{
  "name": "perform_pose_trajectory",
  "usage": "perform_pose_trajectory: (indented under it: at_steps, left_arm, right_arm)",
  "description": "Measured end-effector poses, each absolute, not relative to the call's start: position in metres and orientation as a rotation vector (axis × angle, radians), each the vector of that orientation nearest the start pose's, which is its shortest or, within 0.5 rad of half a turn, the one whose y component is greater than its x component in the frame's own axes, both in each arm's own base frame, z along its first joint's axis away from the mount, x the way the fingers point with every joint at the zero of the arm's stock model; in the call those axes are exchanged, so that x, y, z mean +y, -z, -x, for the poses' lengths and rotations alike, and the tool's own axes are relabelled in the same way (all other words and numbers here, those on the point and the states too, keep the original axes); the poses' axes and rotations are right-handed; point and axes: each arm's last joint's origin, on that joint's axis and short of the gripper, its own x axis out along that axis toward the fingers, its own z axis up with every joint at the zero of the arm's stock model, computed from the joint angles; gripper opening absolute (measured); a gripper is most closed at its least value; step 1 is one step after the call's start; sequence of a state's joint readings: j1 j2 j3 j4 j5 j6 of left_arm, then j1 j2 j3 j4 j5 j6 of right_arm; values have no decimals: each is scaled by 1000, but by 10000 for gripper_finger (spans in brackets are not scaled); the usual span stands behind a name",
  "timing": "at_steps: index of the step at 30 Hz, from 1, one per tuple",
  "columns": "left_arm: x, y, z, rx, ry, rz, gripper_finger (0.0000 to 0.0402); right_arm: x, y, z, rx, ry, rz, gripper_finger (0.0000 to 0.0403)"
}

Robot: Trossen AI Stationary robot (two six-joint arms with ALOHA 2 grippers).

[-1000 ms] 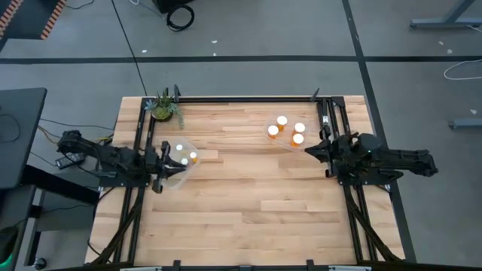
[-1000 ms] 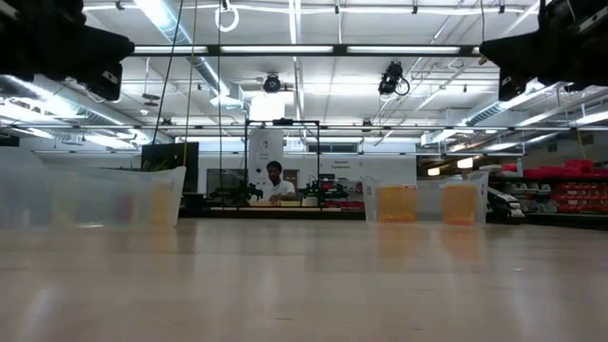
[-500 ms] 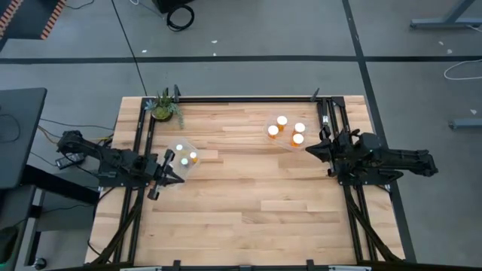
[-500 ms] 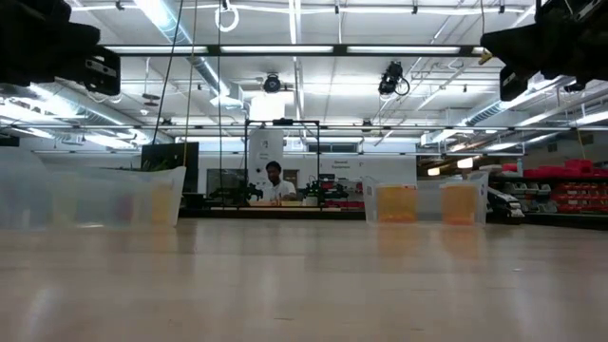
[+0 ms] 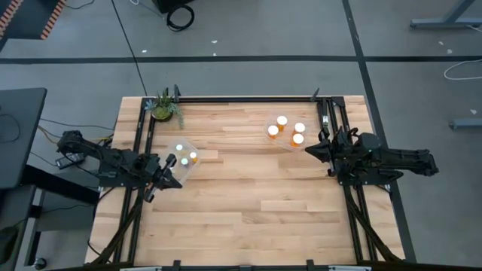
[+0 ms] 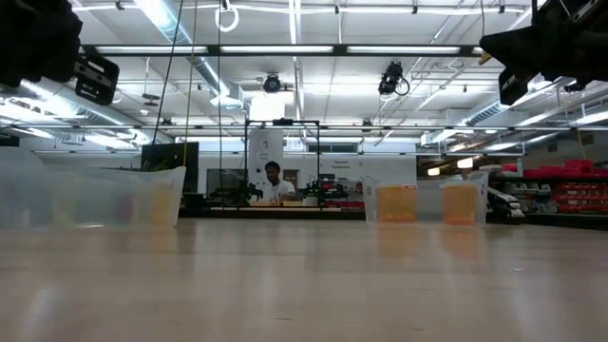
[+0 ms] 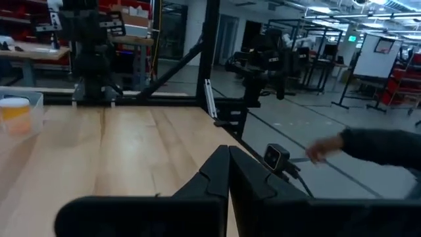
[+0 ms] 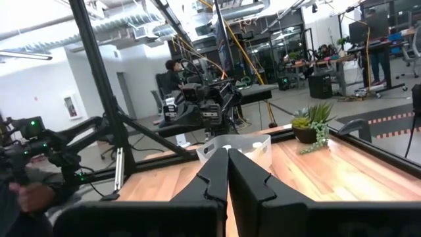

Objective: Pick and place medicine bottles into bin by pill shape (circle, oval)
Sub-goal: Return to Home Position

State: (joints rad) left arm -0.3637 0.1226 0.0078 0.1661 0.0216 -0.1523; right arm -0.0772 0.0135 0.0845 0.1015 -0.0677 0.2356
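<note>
At the left edge of the wooden table [image 5: 241, 196], left gripper [image 5: 169, 173]: fingers pressed flat together, nothing between them, tips at the side of the left bin [image 5: 192, 167] nearer the arm; beside the wall or just over it, cannot tell. From its own wrist view, the same closed seam, with bare planks beyond. Across the table at the right edge, right gripper [image 5: 310, 150]: likewise closed tight on nothing, tips just beside the right bin [image 5: 285, 144]. Every visible one of the medicine bottles [image 5: 282, 120] inside one of the two clear bins: four orange-bodied ones with white caps standing close together in the right bin, a few smaller white-capped ones packed in the left bin, exact count there hard to tell. Near the far left corner, a green potted plant [image 5: 164, 109], apart from both bins. In the low view, both bins upright on the boards, orange showing through their walls, and a person [image 6: 274, 180] far back in the room.
</note>
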Motion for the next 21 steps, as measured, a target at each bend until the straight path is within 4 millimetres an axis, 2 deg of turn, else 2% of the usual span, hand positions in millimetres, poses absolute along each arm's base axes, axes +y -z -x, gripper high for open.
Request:
perform_pose_trajectory:
  at_steps: [13, 21]
  left_arm:
    - [-38, -172, -98, -17, 388, 178, 35]
    - [-38, -172, -98, -17, 388, 178, 26]
  right_arm:
    - [-5, -201, -91, -172, -11, -222, 17]
    - [-5, -201, -91, -173, -11, -222, 17]
